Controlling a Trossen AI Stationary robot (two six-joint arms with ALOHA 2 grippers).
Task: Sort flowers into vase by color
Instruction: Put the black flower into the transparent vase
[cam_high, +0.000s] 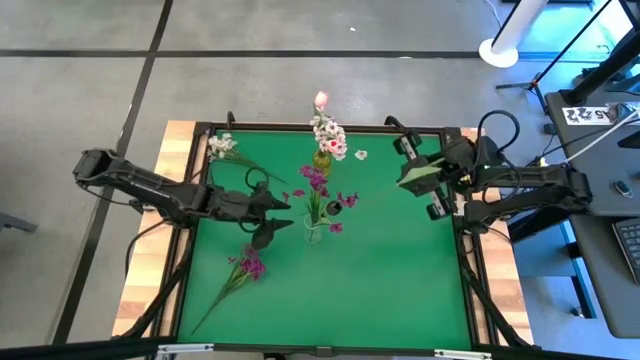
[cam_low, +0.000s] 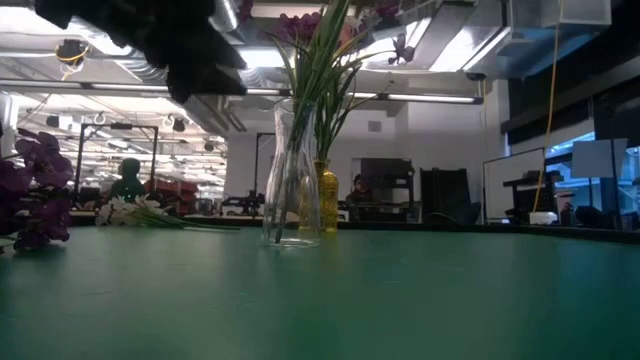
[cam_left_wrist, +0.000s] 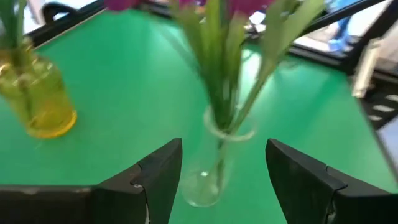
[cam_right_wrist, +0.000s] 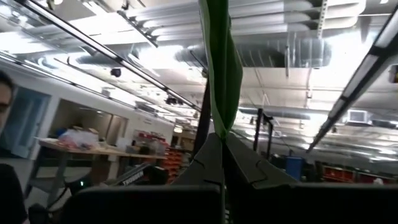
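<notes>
Left gripper (cam_left_wrist: 224, 171) hangs above the green surface (cam_high: 400, 260), jaws released, the clear vase (cam_left_wrist: 214, 162) of magenta flowers (cam_high: 318, 185) just ahead between them; blossom heads are cut off in the wrist view. Right gripper (cam_right_wrist: 222, 146) points at the ceiling, jaws clenched on a green leaf. Loose sprigs (cam_high: 245, 265) lie beside the left jaws. Yellow vase (cam_left_wrist: 34, 99) stands beyond.

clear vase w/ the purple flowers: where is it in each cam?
High view: clear vase mid-table, just right of the left gripper.
Low view: left of centre, in front of the yellow vase.
Left wrist view: low centre, beyond the open fingers.
Right wrist view: not in it.
Shared landmark: the yellow vase.
</notes>
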